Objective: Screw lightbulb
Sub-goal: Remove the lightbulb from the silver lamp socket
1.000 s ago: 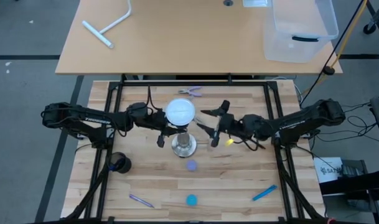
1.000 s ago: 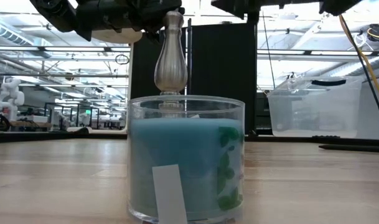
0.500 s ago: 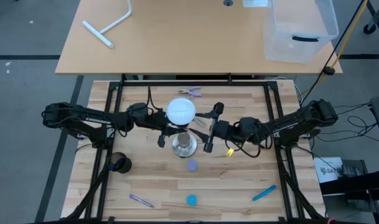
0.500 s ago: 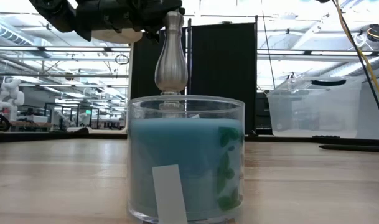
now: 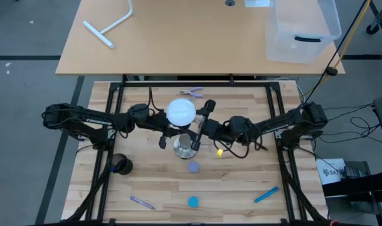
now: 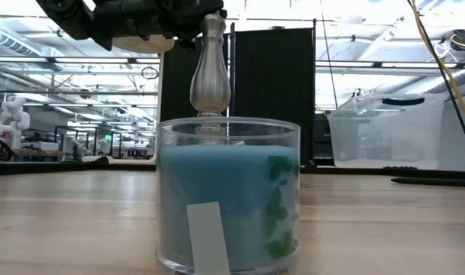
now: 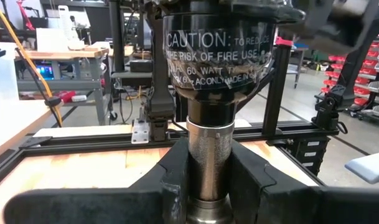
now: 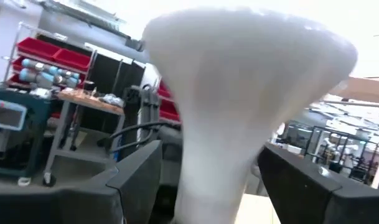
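- since a second ago your right arm has risen and moved slightly left; its right gripper (image 5: 201, 125) now brackets the lightbulb (image 5: 181, 112), where before it hung close beside it. your left arm, the bulb and the stand have not shifted.
- your wooden slat table (image 5: 241, 182), pale and grained, sits inside a black metal frame.
- your lightbulb is a smooth, frosted white globe, seated upright on top of the socket stand (image 5: 185, 147) near the table's middle; in the right wrist view it tapers down to a narrower white neck (image 8: 220, 155).
- your right gripper's jaws are spread, one dark finger (image 8: 136, 180) on each side of that neck with a gap showing, not touching it.
- your left gripper (image 7: 208, 180) is pinching the stand's ribbed silvery post just under the black socket collar (image 7: 217, 56), which carries white caution lettering; both fingers press against the metal.
- your low view is mostly filled by a clear glass jar (image 6: 228, 195) of blue wax with a white label; the stand's polished, vase-shaped post (image 6: 210, 72) rises behind it.
- small bits lie on the boards: a blue disc (image 5: 192, 201), a blue pen (image 5: 266, 194), pliers (image 5: 192, 92).
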### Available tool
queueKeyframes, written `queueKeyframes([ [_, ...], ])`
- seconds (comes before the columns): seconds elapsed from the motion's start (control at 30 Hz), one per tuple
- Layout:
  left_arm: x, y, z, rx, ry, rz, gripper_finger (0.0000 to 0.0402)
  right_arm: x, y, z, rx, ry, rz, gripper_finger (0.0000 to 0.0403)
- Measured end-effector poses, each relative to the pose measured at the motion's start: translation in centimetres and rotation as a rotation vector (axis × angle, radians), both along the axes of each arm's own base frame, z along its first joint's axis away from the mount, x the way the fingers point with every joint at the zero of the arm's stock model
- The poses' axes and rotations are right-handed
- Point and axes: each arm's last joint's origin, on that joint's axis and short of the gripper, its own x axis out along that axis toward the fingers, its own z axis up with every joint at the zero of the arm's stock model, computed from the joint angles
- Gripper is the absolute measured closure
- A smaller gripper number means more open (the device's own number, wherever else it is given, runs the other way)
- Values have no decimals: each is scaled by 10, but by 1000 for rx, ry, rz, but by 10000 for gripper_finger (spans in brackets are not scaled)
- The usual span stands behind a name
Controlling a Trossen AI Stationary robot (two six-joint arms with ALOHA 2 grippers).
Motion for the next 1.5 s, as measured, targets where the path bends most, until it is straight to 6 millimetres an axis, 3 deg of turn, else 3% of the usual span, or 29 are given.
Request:
queueKeyframes([
  [0.4,0,0,0,-1,1,0,327,27,-8,13,-23,-34,-57,153],
  [0.7,0,0,0,2,0,-5,327,27,-8,11,-7,-20,-42,240],
  [0.87,0,0,0,2,1,-25,327,29,-13,10,-2,-14,26,249],
  [1.5,0,-1,1,-1,3,-54,327,17,-71,21,112,114,520,265],
])
